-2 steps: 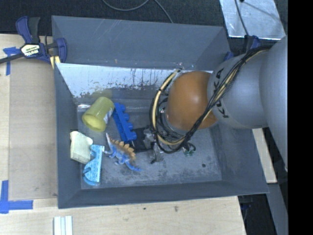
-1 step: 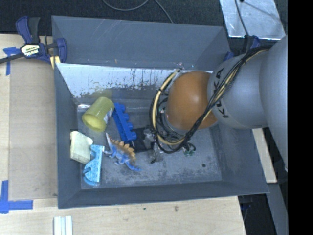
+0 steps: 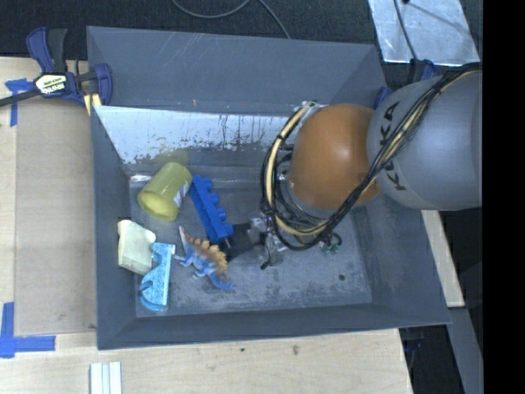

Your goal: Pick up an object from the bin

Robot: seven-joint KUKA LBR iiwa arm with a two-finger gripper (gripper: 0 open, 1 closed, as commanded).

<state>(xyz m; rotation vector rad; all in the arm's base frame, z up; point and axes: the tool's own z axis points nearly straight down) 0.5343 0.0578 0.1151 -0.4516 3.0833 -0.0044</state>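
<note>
Jaws: low over the middle of the bin floor, tucked under the wrist. How far open they stand cannot be told, nor whether they have hold of anything.
Nearest thing: a blue toothed brick point(image 3: 211, 210) lies slantwise on the floor, its lower end just left of the jaws. A small dark piece sits at that end, too dim to name.
Below the brick: a small toy figure point(image 3: 205, 261) in tan and blue lies near the brick's lower end, down and to the left of the jaws.
Above the brick: a yellow cup point(image 3: 165, 190) lies on its side just beside the brick's upper end, towards the back left of the floor.
Left wall: a pale cream block point(image 3: 134, 246) lies below the cup.
Front left corner: a light blue flat piece point(image 3: 157, 279) lies just beside the cream block's lower right.
Wrist: an orange cover point(image 3: 332, 158) is ringed by looped yellow and black cables point(image 3: 275, 179).
Arm: the grey arm point(image 3: 435, 146) comes in over the right wall.
Bin point(image 3: 238, 72): grey metal with sloping walls.
</note>
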